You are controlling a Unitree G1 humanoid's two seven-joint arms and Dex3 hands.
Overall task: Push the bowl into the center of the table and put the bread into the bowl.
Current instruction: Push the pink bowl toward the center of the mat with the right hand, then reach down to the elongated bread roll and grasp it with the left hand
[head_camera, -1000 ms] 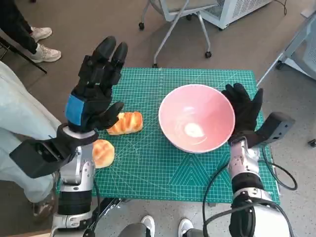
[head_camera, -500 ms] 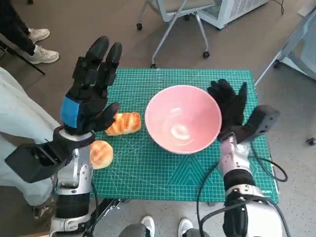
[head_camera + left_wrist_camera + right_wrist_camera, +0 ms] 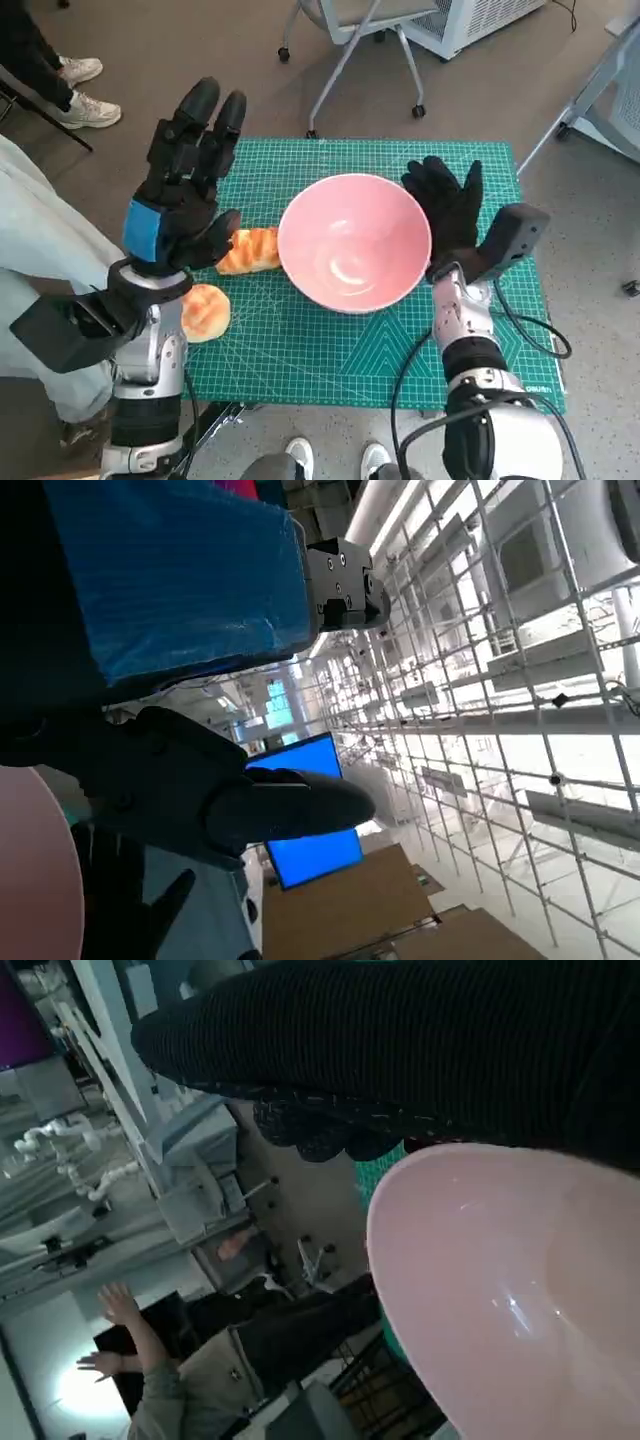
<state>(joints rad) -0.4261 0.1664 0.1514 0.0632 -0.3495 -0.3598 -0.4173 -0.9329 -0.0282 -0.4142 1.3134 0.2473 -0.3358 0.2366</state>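
A pink bowl (image 3: 353, 253) stands on the green cutting mat (image 3: 400, 345), near the mat's middle. My gloved right hand (image 3: 447, 211) lies flat against the bowl's right rim, fingers spread, holding nothing. The same bowl (image 3: 520, 1290) fills the right wrist view under the glove (image 3: 420, 1050). A long bread roll (image 3: 250, 250) lies just left of the bowl, and a round bun (image 3: 205, 311) sits nearer the mat's left front. My left hand (image 3: 185, 185) hovers raised above the long roll, fingers extended and empty. The left wrist view shows its taped back (image 3: 170, 570) and a sliver of the bowl (image 3: 35, 870).
A person's pale trouser leg (image 3: 45, 260) is close at the mat's left edge, with shoes (image 3: 90, 110) further back. An office chair base (image 3: 345, 50) stands behind the table. In the right wrist view a person (image 3: 150, 1380) sits at a distance.
My right hand has pushed the bowl leftward across the mat, so it now nearly touches the long bread roll. The left hand stays raised in about the same place.
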